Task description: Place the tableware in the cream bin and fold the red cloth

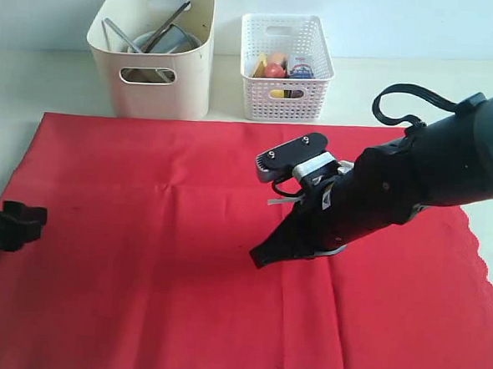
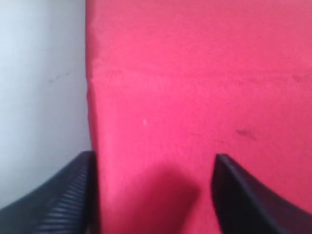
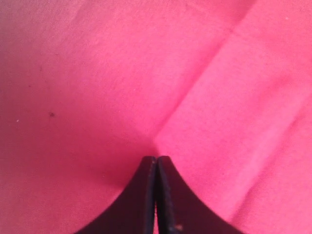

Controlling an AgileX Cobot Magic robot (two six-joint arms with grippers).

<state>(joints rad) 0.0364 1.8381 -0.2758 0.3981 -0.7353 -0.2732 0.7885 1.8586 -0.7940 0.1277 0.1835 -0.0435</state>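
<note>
Exterior view: tableware (image 1: pixel 155 38) already in bin (image 1: pixel 164 100), so cloth (image 1: pixel 142 253) fold's next. Left gripper (image 2: pixel 153 161) jaws spread wide, straddling cloth edge for grab. Right gripper (image 1: pixel 263 254) jaws pressed together, tip at crease, prob pinning it.

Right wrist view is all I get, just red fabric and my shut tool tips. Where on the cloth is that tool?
Observer: The right tool points down near the middle of the large red cloth, which lies spread flat, not yet folded.
Operator: Is the tableware put away?
Observer: The tall cream plastic bin behind the cloth holds steel pieces and dark sticks. No tableware shows on the cloth.
Operator: And the other arm?
Observer: The left tool is open, low over the cloth's left edge.
</note>
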